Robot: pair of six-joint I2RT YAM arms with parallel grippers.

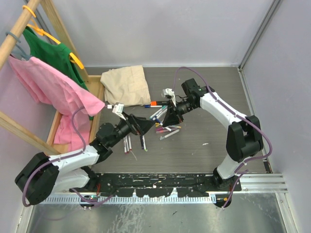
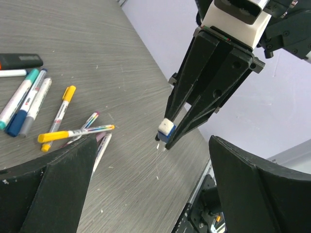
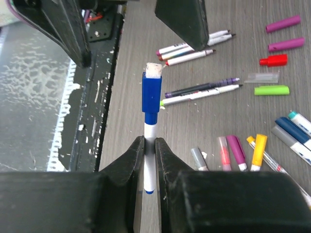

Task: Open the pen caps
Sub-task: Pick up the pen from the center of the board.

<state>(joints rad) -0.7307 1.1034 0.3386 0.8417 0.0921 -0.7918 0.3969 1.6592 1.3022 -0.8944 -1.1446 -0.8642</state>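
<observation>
My right gripper point(image 3: 150, 141) is shut on the white barrel of a pen point(image 3: 150, 131) and holds it up off the table, its blue cap point(image 3: 151, 96) still on and pointing at my left gripper point(image 3: 141, 53). In the left wrist view the blue cap point(image 2: 166, 131) sticks out of the right gripper's fingertips point(image 2: 164, 141), just ahead of my open, empty left gripper point(image 2: 151, 145). Loose purple point(image 3: 283, 23), red point(image 3: 273, 60) and green point(image 3: 271, 90) caps lie on the table beside uncapped pens point(image 3: 201, 88). Several capped pens point(image 3: 258, 148) lie nearby. From above, both grippers meet over the pen pile point(image 1: 165, 130).
A thick black marker point(image 1: 156, 103) lies behind the pile. A beige cloth point(image 1: 125, 83) lies at the back left, beside a wooden rack point(image 1: 19, 29) with pink point(image 1: 53, 85) and green point(image 1: 48, 53) garments. The black base rail point(image 1: 155, 180) runs along the near table edge.
</observation>
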